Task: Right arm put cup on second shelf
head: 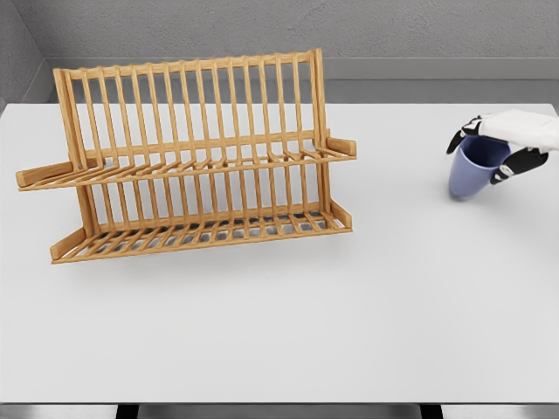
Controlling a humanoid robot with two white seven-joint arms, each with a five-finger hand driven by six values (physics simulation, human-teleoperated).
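While reaching in from the right edge, covers the cup (476,168) from above with the right hand (507,144). Grips the cup with curled fingers (465,133): dark fingertips wrapped over the far-left part of the rim, others pressed against the right side of the wall, white palm spread across the top right. Leaves the cup sitting partly under the hand, between the two sets of fingertips, mouth still showing beneath the palm.

Stands slightly tilted, long axis close to vertical, mouth opening upward and leaning toward the camera, narrower base pointing down at the table (279,332). Cannot tell whether the base touches the table or hangs just above it. Shows no handle from this angle.

Sits at the far right of the white table, well apart from the wooden rack (192,157). Faces the camera with two slatted shelves, one above the other, and a tall slatted back, occupying the left half of the table. Holds nothing on either shelf.

Shows no left arm anywhere.
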